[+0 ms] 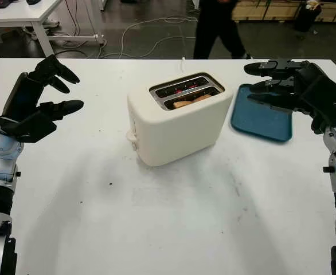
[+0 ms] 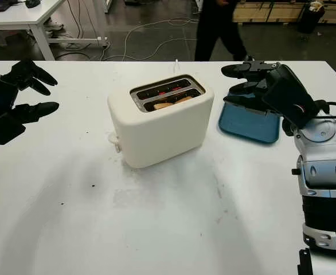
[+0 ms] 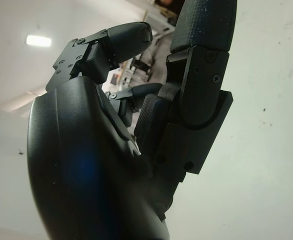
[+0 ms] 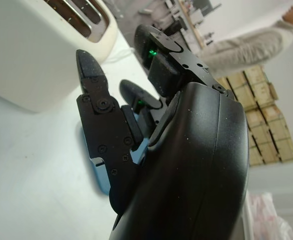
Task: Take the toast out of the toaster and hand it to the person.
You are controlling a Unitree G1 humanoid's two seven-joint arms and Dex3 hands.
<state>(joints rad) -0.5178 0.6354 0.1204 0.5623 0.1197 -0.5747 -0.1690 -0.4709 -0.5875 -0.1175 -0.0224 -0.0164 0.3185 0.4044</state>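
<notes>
Black left robot hand (image 1: 42, 94) and right robot hand (image 1: 282, 86), chunky, three thick fingers (image 4: 99, 117) each, small screws. Silver-grey forearms (image 2: 323, 166) with black cables. Green lights inside right one.

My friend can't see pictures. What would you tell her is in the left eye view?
A cream toaster sits mid-table on a white table with toast in its near slot. The robot's left hand is raised at the left; its open right hand is above a blue tray. A person in dark clothes is behind the table.
</notes>
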